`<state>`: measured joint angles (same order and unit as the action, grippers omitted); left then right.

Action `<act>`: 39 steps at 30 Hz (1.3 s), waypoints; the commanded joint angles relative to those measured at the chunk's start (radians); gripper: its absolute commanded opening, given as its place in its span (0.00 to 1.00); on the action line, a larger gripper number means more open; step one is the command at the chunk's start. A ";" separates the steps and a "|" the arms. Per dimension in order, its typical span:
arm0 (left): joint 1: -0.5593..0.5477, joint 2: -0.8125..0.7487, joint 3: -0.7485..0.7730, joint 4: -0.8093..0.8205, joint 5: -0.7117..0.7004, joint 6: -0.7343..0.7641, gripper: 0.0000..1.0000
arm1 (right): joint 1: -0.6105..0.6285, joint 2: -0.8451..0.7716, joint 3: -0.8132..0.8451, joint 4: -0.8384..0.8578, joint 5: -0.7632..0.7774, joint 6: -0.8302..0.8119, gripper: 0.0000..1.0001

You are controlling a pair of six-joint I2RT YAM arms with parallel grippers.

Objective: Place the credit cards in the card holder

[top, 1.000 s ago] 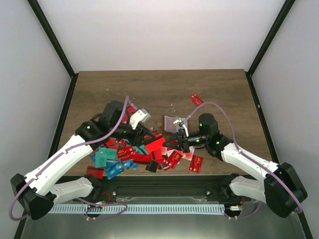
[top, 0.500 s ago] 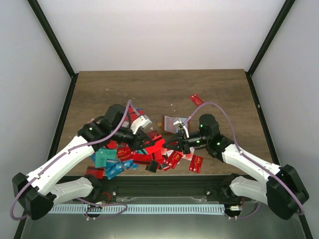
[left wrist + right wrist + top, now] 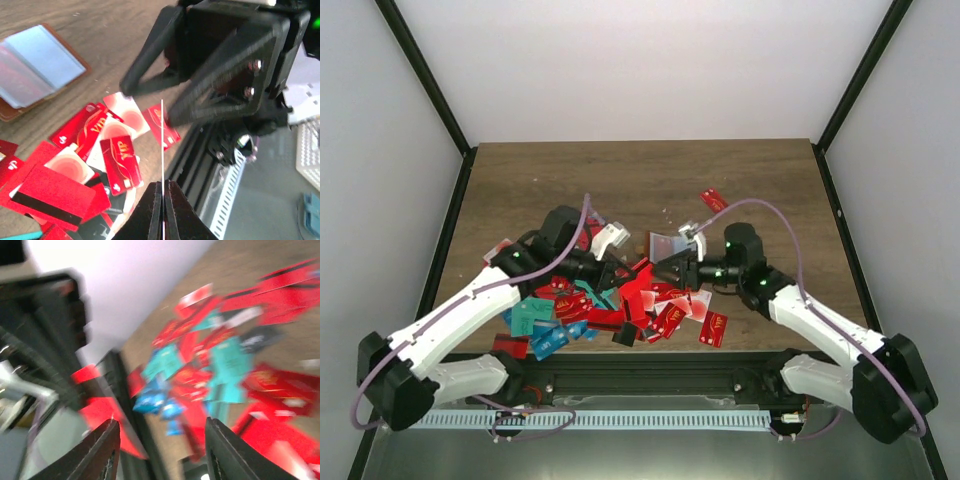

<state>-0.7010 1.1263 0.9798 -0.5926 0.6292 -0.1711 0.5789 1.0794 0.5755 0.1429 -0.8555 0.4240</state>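
My left gripper (image 3: 623,272) is shut on a red credit card (image 3: 640,283). In the left wrist view that card (image 3: 162,145) shows edge-on as a thin pale line rising from the closed jaws (image 3: 163,186). My right gripper (image 3: 670,268) faces it just to the right, open, its black fingers (image 3: 165,65) apart on either side of the card's far end. The right wrist view is blurred, with nothing between the jaws (image 3: 162,440). The card holder (image 3: 665,243) lies open behind the grippers, brown with a pale blue inside (image 3: 35,75). Loose credit cards (image 3: 580,305) are heaped below.
A single red card (image 3: 714,200) lies further back on the wooden table, and another (image 3: 714,327) sits near the front right. The black frame rail (image 3: 650,365) runs along the near edge. White walls and black posts enclose the table.
My left gripper closed on the red card that the right gripper was holding. The right gripper opened and let it go, and the right arm shifted slightly towards the back.
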 commanded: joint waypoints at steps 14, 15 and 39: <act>0.028 0.652 0.250 0.404 -0.163 -0.435 0.04 | -0.321 0.279 0.116 -0.128 0.524 0.201 0.48; 0.035 0.680 0.269 0.400 -0.167 -0.443 0.04 | -0.323 0.302 0.129 -0.131 0.535 0.198 0.47; 0.066 0.910 0.405 0.327 -0.232 -0.472 0.04 | -0.331 0.588 0.214 -0.093 0.494 0.158 0.40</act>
<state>-0.6392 2.0094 1.3598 -0.2680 0.3962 -0.6361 0.2584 1.6569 0.7547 0.0319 -0.3477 0.5980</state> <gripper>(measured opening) 0.041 0.399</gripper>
